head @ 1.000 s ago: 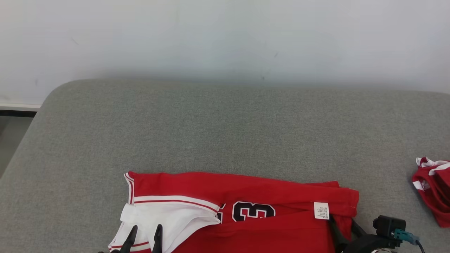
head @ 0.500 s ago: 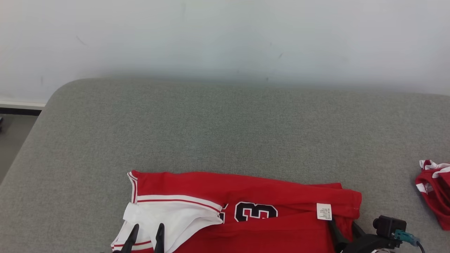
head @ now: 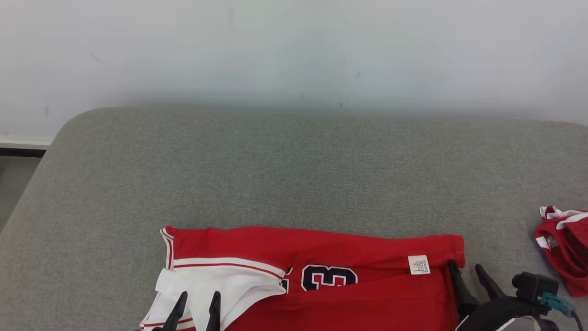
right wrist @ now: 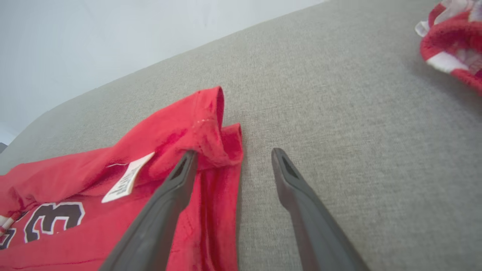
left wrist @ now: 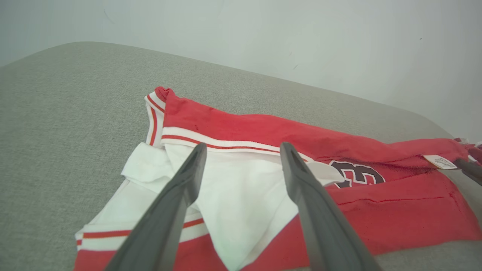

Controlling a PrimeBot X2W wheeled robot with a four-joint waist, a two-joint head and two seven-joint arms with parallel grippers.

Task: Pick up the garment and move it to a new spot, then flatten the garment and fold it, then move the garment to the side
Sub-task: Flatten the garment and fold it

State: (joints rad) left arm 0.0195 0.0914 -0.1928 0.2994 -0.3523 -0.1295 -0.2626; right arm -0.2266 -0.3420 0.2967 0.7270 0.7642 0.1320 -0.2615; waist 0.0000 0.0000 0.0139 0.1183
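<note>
The garment point(head: 321, 243) is a red jersey with white trim and a black number. It lies folded lengthwise at the near edge of the grey cushion point(head: 294, 174). My left gripper point(head: 200, 296) hovers open over the white panel at the garment's left end point(left wrist: 233, 188), with nothing between its fingers. My right gripper point(head: 466, 266) stands open at the garment's right edge. In the right wrist view, its left finger point(right wrist: 165, 203) rests over the red hem point(right wrist: 211, 116) near the white label point(right wrist: 128, 180), and its right finger point(right wrist: 301, 203) is over bare cushion.
A second red and white garment point(head: 562, 243) lies bunched at the cushion's right edge and appears at the top right of the right wrist view point(right wrist: 452, 49). A pale wall point(head: 294, 46) rises behind the cushion. The cushion's rounded left corner drops to the floor point(head: 14, 174).
My right gripper has come out from the garment's right end and moved forward, fingers now beside the hem. The garment's right edge lies straighter. The left gripper has barely moved. The camera shifted slightly.
</note>
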